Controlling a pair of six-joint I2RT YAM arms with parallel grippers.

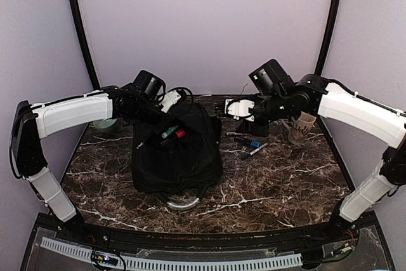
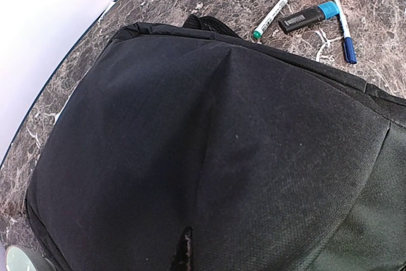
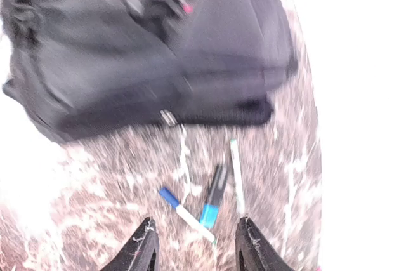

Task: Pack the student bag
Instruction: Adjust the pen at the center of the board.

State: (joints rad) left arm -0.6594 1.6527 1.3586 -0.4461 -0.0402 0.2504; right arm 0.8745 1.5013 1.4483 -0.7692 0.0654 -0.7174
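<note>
Here, student bag [image 3: 127, 49] beyond wide-spread right tool [image 3: 195, 245], pens [image 3: 212, 198] between

Black backpack [image 1: 181, 157] sits against the left jaws; loose markers [image 1: 248, 141] lie on the surface [image 1: 285, 182] near the right jaws.

Three pens [image 1: 248, 143] lie together on marble table [image 1: 285, 182]; mug [image 1: 301, 128] nearby.

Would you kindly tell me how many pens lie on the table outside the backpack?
3, grouped right of the backpack: a green-capped marker, a black-and-blue highlighter, a blue-capped pen. Others may be hidden behind it.
</note>
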